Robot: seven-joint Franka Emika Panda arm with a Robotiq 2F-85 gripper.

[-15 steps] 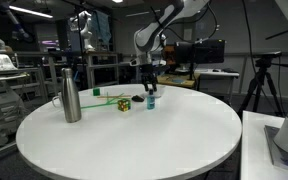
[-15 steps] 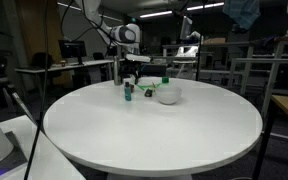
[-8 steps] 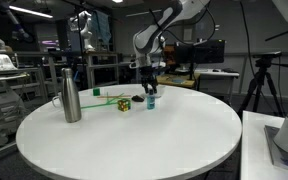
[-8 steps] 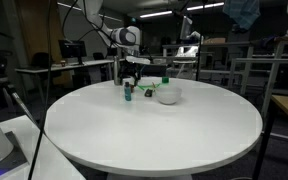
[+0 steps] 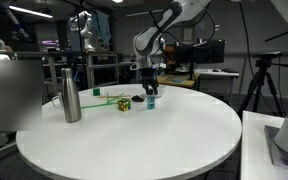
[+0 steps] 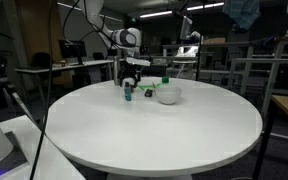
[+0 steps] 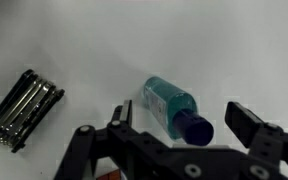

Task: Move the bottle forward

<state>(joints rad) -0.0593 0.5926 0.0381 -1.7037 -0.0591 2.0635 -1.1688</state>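
One hand (image 5: 148, 89), jaws wide apart, over the bottle (image 5: 151, 100)

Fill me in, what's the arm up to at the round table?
The Panda arm holds its tool open right over the small teal bottle, which stands upright on the round white table. In the wrist view the bottle sits between the spread jaws, with no grip on it yet. A steel flask and a multicoloured cube stand off to the side, untouched.
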